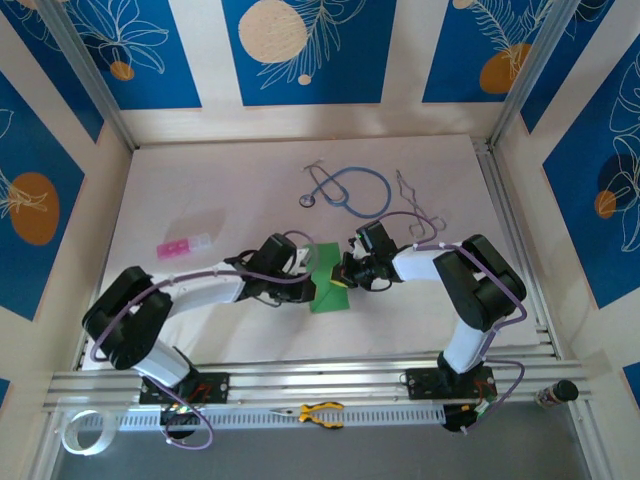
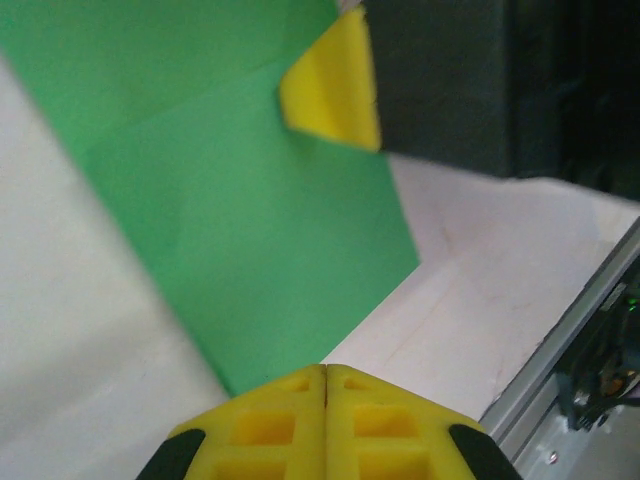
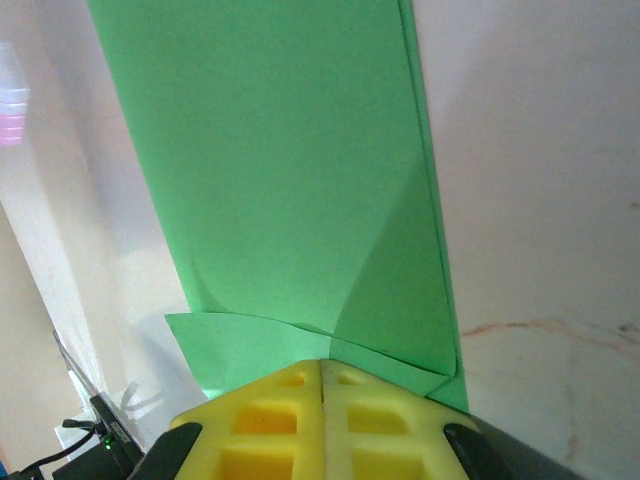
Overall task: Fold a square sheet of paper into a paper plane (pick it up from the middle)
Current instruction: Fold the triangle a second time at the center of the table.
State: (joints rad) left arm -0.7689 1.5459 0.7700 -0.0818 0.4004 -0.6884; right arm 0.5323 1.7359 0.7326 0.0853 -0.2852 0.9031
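The square sheet of paper [image 1: 328,292] is bright green and lies folded into a long narrow shape on the white table, between the two grippers. My left gripper [image 1: 307,271] is shut, its tips [image 2: 325,368] at the paper's [image 2: 230,220] near corner, most likely with its edge between them. My right gripper [image 1: 343,282] is shut too; in the right wrist view its tips [image 3: 322,362] rest on a curled corner flap of the paper [image 3: 280,180]. One yellow fingertip [image 2: 335,85] of the right gripper sits on the paper's far edge in the left wrist view.
A blue stethoscope [image 1: 352,190] and a bent wire piece [image 1: 412,200] lie at the back. A small pink and white piece [image 1: 183,245] sits left. Yellow-handled pliers [image 1: 320,413] lie beyond the front aluminium rail [image 1: 300,380]. A tape roll [image 1: 80,432] is front left.
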